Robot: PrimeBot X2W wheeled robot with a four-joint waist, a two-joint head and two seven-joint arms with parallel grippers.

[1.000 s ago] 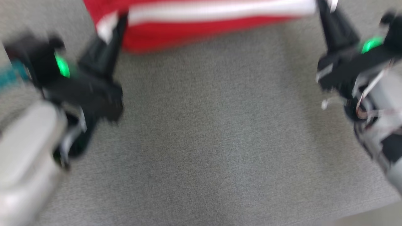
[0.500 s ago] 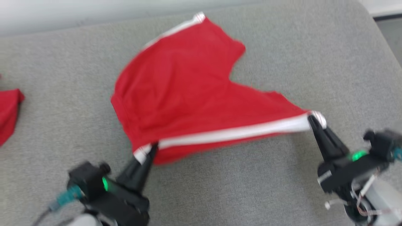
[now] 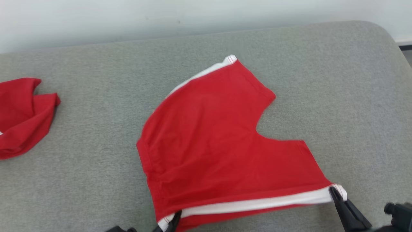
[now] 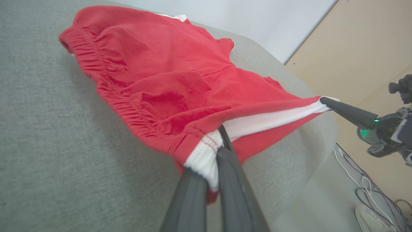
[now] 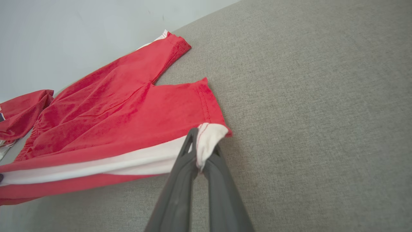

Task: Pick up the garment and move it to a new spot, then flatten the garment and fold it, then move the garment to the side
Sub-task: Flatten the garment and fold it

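holding the shorts (image 3: 209, 145) by both ends of the near side seam, i have the white stripe (image 3: 257, 203) drawn in a straight line between the two grippers. i judge this is the flattening step: with that edge pulled tight, the cloth behind it can settle smooth on the cushion (image 3: 96, 129) instead of bunching.

the shorts lie about the middle of the cushion. the far leg is spread flat toward the wall, and the near edge is raised a little off the fabric where i grip it. the waistband (image 4: 109, 93) sits on my left side and shows some puckers. a few soft ridges run across the seat, so the garment is not yet flat.

the left gripper (image 4: 216, 151) is pressed together on the white waistband corner, cloth bulging between its fingers. the right gripper (image 5: 199, 151) is pinched on the white hem corner of the near leg, a small tuft folded over its tips. neither touches the cushion, as far as i can tell.

a second red cloth (image 3: 22, 116) lies crumpled at the far left, well apart from the shorts.
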